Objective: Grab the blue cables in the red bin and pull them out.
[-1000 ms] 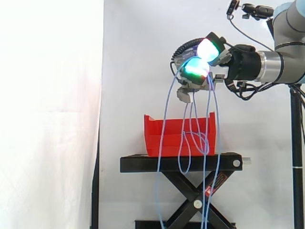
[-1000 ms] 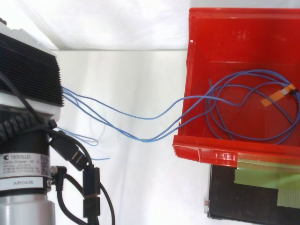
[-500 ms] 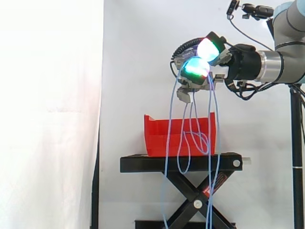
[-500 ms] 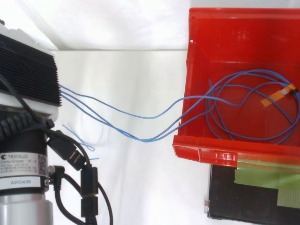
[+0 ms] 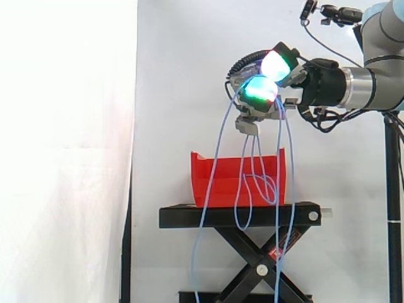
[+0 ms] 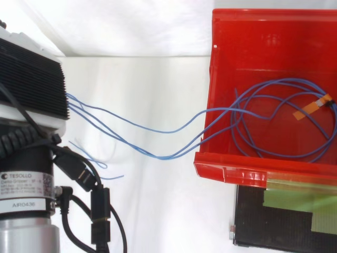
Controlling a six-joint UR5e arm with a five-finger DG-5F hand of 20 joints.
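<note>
White curtain [image 5: 177,76] behind, black stand [image 5: 240,216] under red bin [image 5: 224,186], hand [image 5: 297,82] clenched around blue cables [image 6: 235,109] above it.

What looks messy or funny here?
The blue cables do: the hand grips them above the red bin, yet loops lie coiled inside it and strands dangle down past the black stand.
</note>
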